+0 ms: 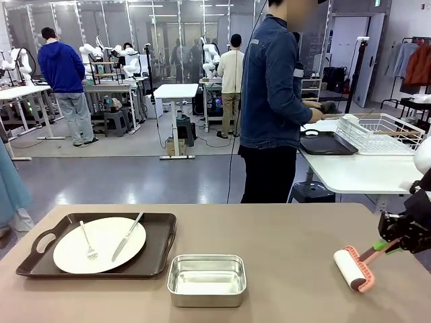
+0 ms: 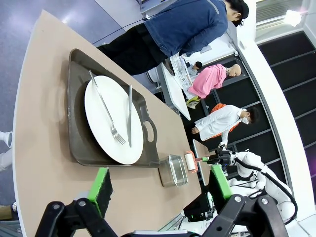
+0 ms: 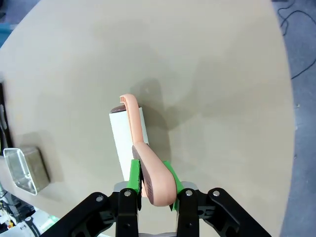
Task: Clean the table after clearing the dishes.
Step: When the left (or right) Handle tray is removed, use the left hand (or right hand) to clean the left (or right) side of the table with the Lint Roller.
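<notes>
One wide tan desk (image 1: 289, 235) in front, and one smaller white desk (image 1: 357, 173) behind it. On the tan desk, one dark brown tray (image 1: 160, 243), carrying one round white plate (image 1: 71, 254), with one fork (image 1: 87, 246) and one knife (image 1: 128, 237) on the plate. Beside this tray, one small steel pan (image 1: 206, 298). Also one lint roller (image 1: 351, 268), with one white roll and one pink handle. On the white desk, one second dark tray (image 1: 328, 144) and one white wire basket (image 1: 384, 132). Two claws in total: one left claw (image 2: 159, 181), one right claw (image 3: 152, 174). One person (image 1: 273, 101) in a denim jacket at the far side.
</notes>
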You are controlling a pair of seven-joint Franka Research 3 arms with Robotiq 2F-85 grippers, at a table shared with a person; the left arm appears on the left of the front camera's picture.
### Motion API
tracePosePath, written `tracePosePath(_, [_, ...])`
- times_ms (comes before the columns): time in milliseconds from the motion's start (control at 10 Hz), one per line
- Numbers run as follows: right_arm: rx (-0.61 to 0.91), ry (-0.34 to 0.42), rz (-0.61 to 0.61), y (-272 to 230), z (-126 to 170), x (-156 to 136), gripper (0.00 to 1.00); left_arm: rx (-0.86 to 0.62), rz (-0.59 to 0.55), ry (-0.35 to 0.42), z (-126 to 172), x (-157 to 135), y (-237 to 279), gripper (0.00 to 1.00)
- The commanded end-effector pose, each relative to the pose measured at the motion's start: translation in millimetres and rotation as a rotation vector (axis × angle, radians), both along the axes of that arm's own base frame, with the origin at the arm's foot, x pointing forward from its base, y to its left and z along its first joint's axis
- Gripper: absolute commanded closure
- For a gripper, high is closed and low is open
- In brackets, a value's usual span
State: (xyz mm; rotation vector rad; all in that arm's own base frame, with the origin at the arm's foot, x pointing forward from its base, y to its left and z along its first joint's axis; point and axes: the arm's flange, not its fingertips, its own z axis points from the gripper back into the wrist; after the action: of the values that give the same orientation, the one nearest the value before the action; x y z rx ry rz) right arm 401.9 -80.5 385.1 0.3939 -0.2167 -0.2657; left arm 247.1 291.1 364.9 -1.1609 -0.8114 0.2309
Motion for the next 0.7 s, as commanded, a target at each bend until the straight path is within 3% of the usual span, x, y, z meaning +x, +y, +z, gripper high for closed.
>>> tracePosePath(0, [-0.137, 0.084, -0.015, -25.1, -28.4, -19.7, 0.78, 0.001, 0.000, -0.005, 0.9, -1.8, 0.7, 0.00])
tracePosePath(200, [-0.198, 0.048, -0.053, -40.6, -13.6, -28.5, 0.78, 0.001, 0.000, -0.005, 0.9, -1.8, 0.7, 0.00])
tracePosePath(300, [-0.147, 0.030, -0.018, -36.9, -0.3, -35.8, 0.78, 0.001, 0.000, -0.005, 0.9, -1.8, 0.7, 0.00])
tracePosePath(600, [-0.141, -0.092, 0.041, -26.8, 62.4, -64.4, 0.78, 0.001, 0.000, -0.005, 0.9, -1.8, 0.7, 0.00])
